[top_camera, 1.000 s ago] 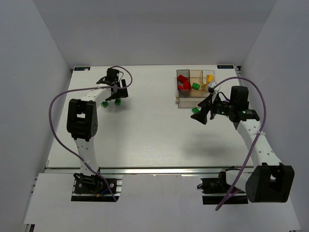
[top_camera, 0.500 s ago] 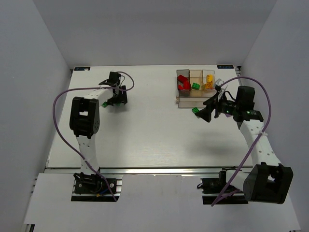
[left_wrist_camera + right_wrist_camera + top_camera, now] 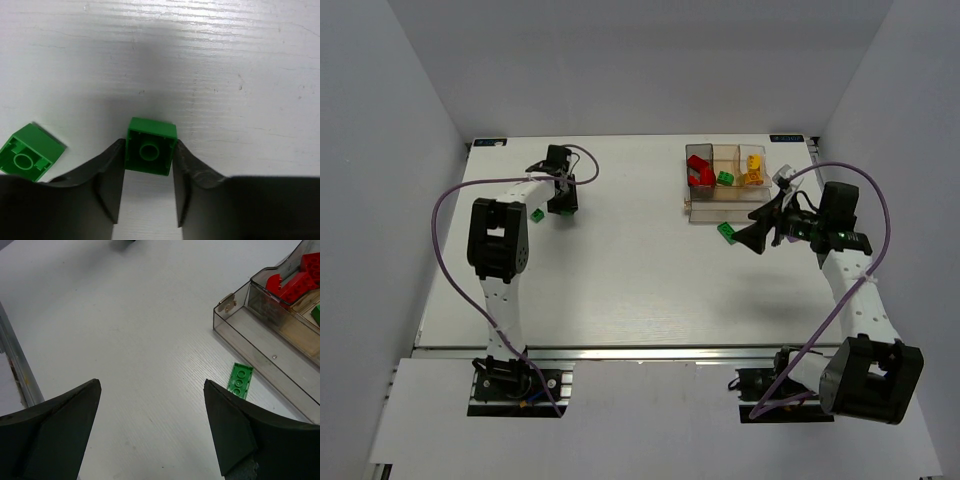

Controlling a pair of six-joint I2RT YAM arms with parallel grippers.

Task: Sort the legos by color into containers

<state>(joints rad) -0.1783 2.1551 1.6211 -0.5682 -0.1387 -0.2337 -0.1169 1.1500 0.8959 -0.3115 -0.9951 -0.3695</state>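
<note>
Reds, a green and yellows sit sorted in the bins [image 3: 725, 150]. Three greens are left on the table [image 3: 225, 75]. My left end effector [image 3: 563, 207] is narrow, pinching one brick [image 3: 150, 152]. A second brick [image 3: 31, 152] lies near it. A plate [image 3: 240, 380] lies by the tray [image 3: 260, 337], near my wide, empty right end effector [image 3: 151, 385].

White wood-grain table [image 3: 620, 290] w/ plain grey walls [image 3: 620, 60] — even light.

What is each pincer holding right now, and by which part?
Left pincer: the green brick, pinched by two opposite side walls, resting on the table. Right pincer: open, nothing held.
</note>
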